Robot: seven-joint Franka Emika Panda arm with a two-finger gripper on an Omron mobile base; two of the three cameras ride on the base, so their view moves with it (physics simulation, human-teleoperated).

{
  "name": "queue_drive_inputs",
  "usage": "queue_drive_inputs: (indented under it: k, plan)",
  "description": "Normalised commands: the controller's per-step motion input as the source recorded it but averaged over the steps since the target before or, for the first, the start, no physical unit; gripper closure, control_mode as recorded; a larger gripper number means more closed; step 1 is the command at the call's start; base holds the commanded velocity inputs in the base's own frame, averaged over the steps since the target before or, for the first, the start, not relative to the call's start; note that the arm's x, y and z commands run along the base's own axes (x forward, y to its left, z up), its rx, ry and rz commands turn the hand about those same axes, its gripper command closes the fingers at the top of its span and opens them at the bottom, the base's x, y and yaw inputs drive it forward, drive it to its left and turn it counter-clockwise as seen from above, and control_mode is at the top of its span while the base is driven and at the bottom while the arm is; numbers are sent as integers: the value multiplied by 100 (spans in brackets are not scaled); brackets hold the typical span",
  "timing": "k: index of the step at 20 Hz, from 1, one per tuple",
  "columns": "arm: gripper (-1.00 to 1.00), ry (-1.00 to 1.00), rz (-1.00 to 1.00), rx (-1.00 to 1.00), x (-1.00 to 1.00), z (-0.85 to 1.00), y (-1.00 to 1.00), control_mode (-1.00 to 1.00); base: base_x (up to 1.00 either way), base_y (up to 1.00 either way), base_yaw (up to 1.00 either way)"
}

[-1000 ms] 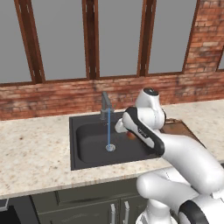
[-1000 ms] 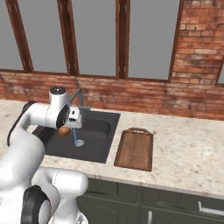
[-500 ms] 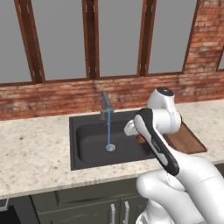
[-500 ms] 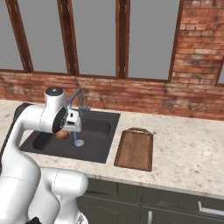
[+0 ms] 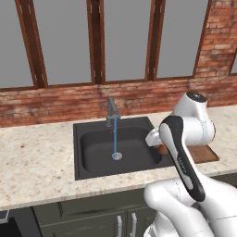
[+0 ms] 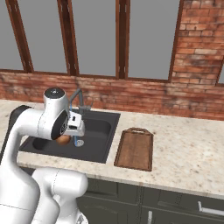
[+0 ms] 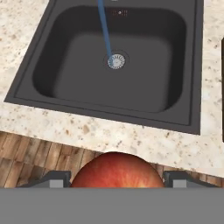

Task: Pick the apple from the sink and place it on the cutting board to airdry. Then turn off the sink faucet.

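Note:
The red-orange apple (image 7: 116, 171) sits between my gripper's (image 7: 116, 180) two dark fingertips, which are shut on it. In the right base view the apple (image 6: 63, 139) hangs under the hand above the dark sink (image 6: 99, 145), over its near side. The grey sink faucet (image 5: 112, 111) stands at the basin's back edge, and a thin blue water stream (image 5: 114, 141) runs down to the silver drain (image 7: 116, 61). The brown cutting board (image 6: 135, 148) lies on the counter right of the sink with nothing on it. In the left base view my arm hides most of the board (image 5: 204, 153).
Speckled beige counter (image 6: 188, 153) surrounds the sink. A brick wall (image 6: 144, 98) with windows rises behind the faucet. Past the counter's front edge, wooden floor (image 7: 30, 153) shows in the hand view. Dark cabinet fronts (image 5: 92, 217) run below.
The arm's upper links have swung right, toward the cutting board. The gripper, still holding the apple, has shifted slightly right over the sink. The water keeps running.

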Motion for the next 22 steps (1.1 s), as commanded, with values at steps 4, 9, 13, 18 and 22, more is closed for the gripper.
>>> queue_drive_inputs:
  k: [4,9,13,18,22]
  plan:
    - [100,0,-1,0,-35,26,-53,-100,0,0,0]
    - [100,0,-1,0,-21,19,-60,-100,0,0,0]
    - [100,-1,0,-1,-11,2,-52,-100,0,0,0]
    - [100,-7,0,-7,0,0,-48,-100,0,0,0]
    - [100,-8,0,-9,0,0,-35,-100,0,0,0]
